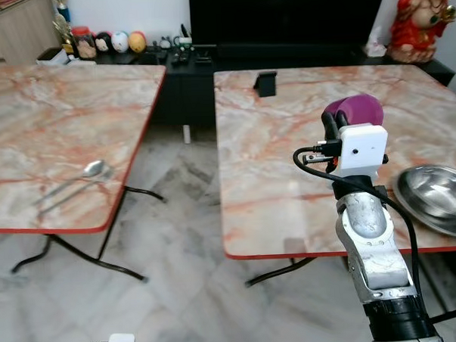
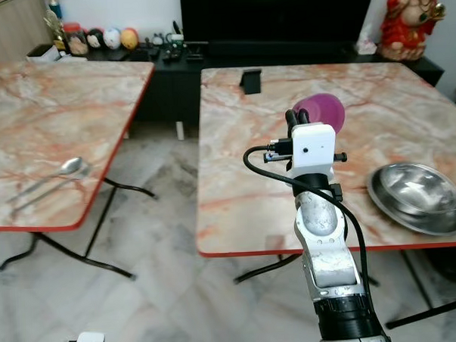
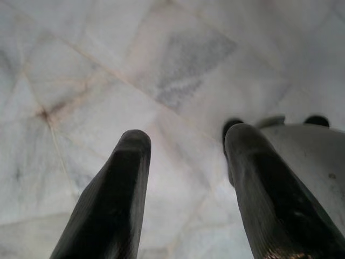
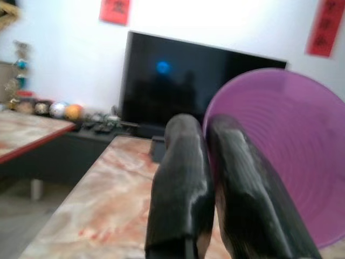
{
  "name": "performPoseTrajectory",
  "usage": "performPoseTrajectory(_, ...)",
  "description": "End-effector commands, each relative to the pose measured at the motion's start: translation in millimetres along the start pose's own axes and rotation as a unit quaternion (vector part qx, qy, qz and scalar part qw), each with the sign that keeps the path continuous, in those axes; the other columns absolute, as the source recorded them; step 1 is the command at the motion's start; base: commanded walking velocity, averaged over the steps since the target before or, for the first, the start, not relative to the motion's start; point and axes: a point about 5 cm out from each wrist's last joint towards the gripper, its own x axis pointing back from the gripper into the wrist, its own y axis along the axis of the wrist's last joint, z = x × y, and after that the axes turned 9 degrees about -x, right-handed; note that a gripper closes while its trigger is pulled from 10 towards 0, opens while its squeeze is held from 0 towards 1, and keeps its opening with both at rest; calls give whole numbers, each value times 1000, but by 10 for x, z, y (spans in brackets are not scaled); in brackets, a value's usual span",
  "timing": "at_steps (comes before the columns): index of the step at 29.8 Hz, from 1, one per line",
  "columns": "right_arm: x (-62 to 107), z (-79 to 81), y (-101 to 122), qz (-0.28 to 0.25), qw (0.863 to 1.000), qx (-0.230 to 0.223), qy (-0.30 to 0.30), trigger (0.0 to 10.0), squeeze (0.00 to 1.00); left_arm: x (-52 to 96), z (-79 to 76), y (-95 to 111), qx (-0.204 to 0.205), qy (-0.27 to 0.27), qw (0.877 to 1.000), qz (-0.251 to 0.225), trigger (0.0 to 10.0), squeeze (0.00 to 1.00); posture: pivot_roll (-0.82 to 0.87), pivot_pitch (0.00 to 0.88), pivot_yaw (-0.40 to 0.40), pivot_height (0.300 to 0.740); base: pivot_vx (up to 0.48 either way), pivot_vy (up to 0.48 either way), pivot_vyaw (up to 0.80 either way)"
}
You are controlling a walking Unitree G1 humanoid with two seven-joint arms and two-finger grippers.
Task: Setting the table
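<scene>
A dark television (image 1: 282, 13) stands behind the tables, a red figurine (image 1: 420, 19) beside it.

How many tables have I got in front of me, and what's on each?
2. Left table: a spoon. Right table: a steel bowl near its front edge and a small black object at the far side. The right gripper holds a purple bowl above it.

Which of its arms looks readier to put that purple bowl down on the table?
The right. Its gripper is shut on the purple bowl above the right table; the left gripper hangs open over the floor.
</scene>
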Motion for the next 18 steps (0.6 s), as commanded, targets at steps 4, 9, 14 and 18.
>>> performPoseTrajectory(4, -32, -57, 55, -9, 1000, 6, -6, 10000, 0, -3, -11, 14, 3, 0, 1000, -2, 10000, 0, 52, 0, -31, 740, 0, -298, 0)
performPoseTrajectory(9, -17, -53, 35, -2, 1000, 5, -2, 10000, 0, -5, -15, 24, 24, 1, 1000, -4, 10000, 0, 50, 0, -33, 740, 0, 0, 0)
performPoseTrajectory(14, -13, -44, 30, 0, 1000, 5, 0, 10000, 0, -7, -12, 33, 23, 2, 1000, -4, 10000, 0, 51, 0, -34, 740, 0, 0, 0)
performPoseTrajectory(18, -18, -31, 24, 2, 1000, 4, 2, 10000, 0, -10, -5, 44, 26, 3, 1000, -4, 10000, 0, 54, 0, -34, 740, 0, 0, 0)
